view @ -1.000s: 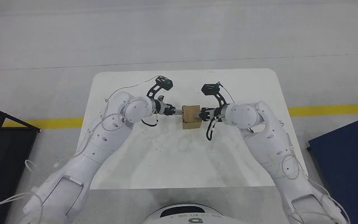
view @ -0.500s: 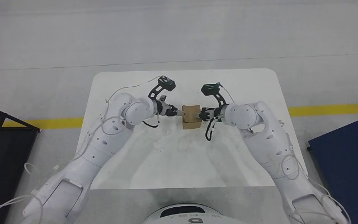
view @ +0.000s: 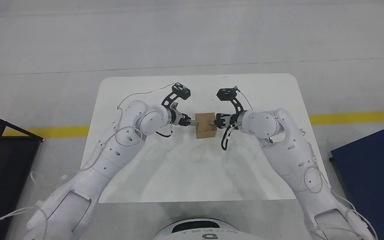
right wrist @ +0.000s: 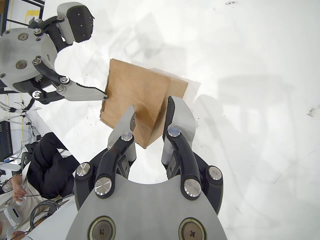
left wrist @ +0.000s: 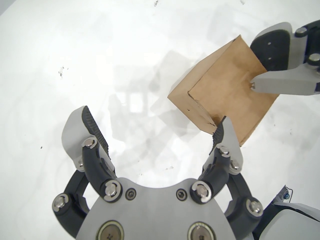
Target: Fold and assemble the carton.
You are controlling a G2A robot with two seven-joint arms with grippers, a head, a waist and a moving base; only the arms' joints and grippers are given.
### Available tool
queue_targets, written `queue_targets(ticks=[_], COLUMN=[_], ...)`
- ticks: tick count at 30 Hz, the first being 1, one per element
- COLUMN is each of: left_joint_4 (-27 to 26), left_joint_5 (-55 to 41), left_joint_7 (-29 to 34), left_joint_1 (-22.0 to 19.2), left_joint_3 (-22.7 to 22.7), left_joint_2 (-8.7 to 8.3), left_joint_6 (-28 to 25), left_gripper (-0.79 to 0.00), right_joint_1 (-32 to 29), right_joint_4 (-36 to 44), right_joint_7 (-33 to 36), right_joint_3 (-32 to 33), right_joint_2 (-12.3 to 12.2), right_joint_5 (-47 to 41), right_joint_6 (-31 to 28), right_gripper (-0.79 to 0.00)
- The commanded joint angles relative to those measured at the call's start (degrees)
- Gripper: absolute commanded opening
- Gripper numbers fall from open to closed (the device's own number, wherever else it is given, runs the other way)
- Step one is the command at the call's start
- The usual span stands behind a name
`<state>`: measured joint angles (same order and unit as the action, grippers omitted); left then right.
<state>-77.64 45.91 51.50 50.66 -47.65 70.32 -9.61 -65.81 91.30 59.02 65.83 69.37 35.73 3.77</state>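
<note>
The left arm is easing in toward the middle of the white surface (view: 198,174), its elbow swinging forward a little over the last second. The left claw (left wrist: 155,116) is standing wide apart, one fingertip (left wrist: 221,128) just touching a corner of the carton (left wrist: 225,96). The carton is sitting where it was, between the two arms. The right claw (right wrist: 151,104) is staying clamped on the carton's wall, steadying it. I'd say the left is lining up to press a panel home.

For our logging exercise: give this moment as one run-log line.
carton: between both grippers | right gripper: shut on carton | left gripper: open, one fingertip touching carton
</note>
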Motion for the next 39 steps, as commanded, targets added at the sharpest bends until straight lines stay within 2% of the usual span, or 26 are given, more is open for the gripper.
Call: queue_targets(ticks=[1,2,3,6,10,13,18,27,33,39], left_joint_4=[-0.3,-0.4,-0.5,-0.8,-1.4,-1.8,-2.6,-2.5,-0.1,3.1], left_joint_5=[-1.3,-2.3,-3.7,-6.7,-8.1,-8.7,-9.5,-12.0,-14.8,-18.2], left_joint_7=[-0.3,-0.4,-0.5,-0.1,0.0,-0.4,-0.3,-1.0,-2.2,-3.0], left_joint_1=[0.0,0.1,0.2,0.8,2.2,3.6,5.8,6.2,4.3,1.9], left_joint_3=[-0.9,-1.6,-2.4,-5.2,-8.8,-11.5,-14.4,-14.6,-13.9,-11.3], left_joint_2=[-0.05,-0.12,-0.21,-0.71,-1.61,-2.27,-3.07,-3.11,-2.62,-1.58], left_joint_6=[0.0,-0.1,-0.3,-1.2,-1.6,-1.2,-1.6,-2.3,-2.1,-2.6], left_gripper=[0.0,0.0,0.0,0.0,0.0,0.0,0.0,0.0,0.0,0.0], right_joint_1=[-0.9,-1.8,-2.7,-5.9,-7.6,-6.8,-2.9,2.7,1.8,2.3], right_joint_4=[1.7,2.9,4.2,8.0,10.4,9.7,4.1,-2.7,-0.8,-2.2], right_joint_7=[-2.4,-3.8,-5.1,-7.9,-7.9,-8.7,-9.0,-4.0,-6.5,-5.7], right_joint_3=[1.1,1.7,2.4,4.1,3.5,1.9,-0.6,-5.2,-4.5,-5.1], right_joint_2=[-0.2,-0.3,-0.5,-1.0,-1.6,-1.5,-0.9,0.0,-0.2,-0.1], right_joint_5=[-0.4,-0.2,0.3,1.0,4.2,5.5,4.4,6.1,5.2,5.5], right_joint_6=[-0.9,-1.5,-2.3,-5.8,-11.7,-13.0,-11.7,-7.6,-9.0,-8.3], right_gripper=[-0.65,-0.745,-0.785,-0.785,-0.785,-0.785,-0.785,-0.785,-0.785,-0.785])
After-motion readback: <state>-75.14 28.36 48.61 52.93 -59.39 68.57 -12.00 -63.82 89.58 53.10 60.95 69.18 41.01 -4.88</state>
